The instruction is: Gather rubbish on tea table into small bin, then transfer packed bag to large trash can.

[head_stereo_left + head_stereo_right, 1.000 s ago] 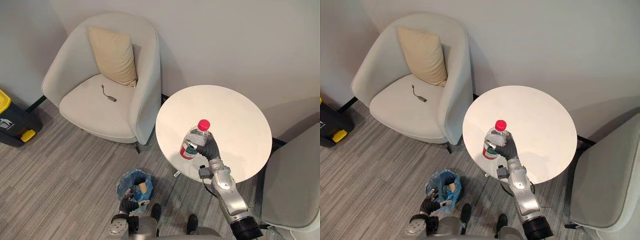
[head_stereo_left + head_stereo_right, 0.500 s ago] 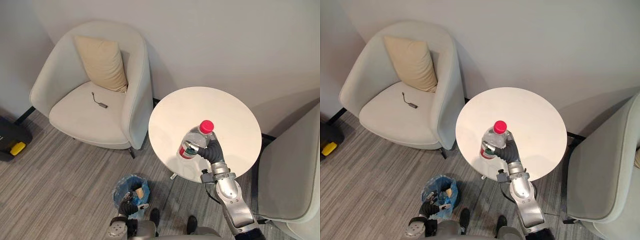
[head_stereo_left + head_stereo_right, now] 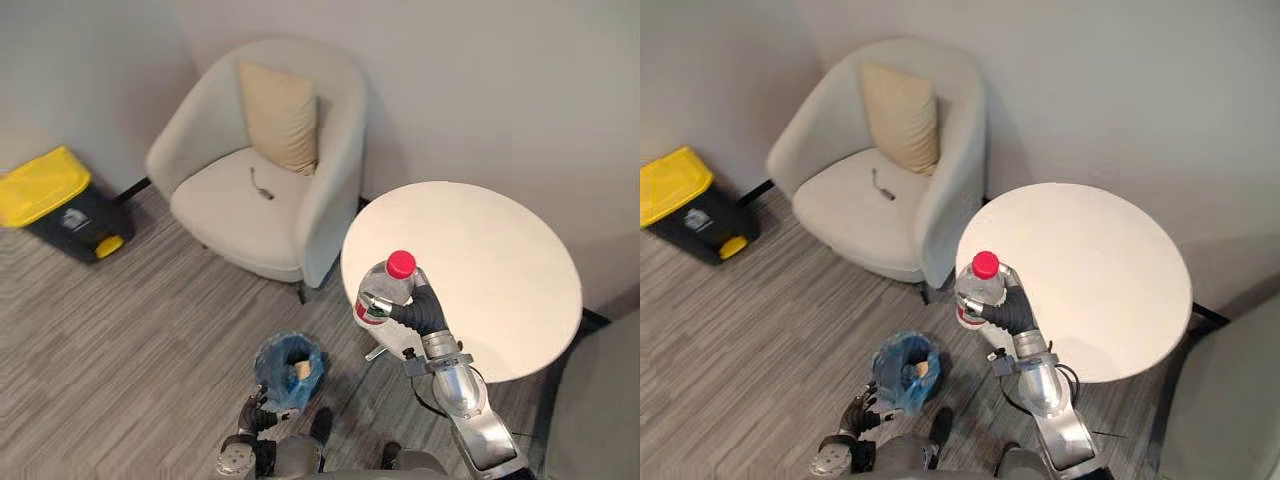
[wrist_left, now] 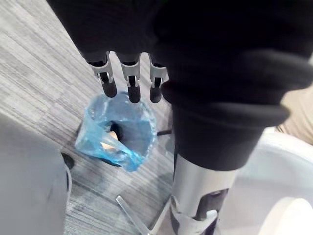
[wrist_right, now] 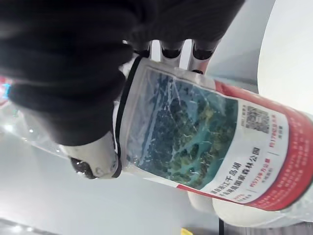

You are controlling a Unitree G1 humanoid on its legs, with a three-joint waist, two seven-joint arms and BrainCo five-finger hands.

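Observation:
My right hand is shut on a clear plastic bottle with a red cap and a red-banded label. It holds the bottle upright in the air over the left rim of the round white tea table. On the floor below and to the left stands the small bin, lined with a blue bag that has some scraps inside. My left hand hangs just beside the bin with its fingers relaxed over the bag's rim, holding nothing.
A large dark trash can with a yellow lid stands by the wall at the far left. A pale armchair with a beige cushion and a small dark item on its seat sits behind the bin. Part of another chair shows at the right.
The camera has swung left, bringing the yellow-lidded can into view. My right hand has carried the bottle left, from over the table's front part to its left rim. The left hand stays by the bin.

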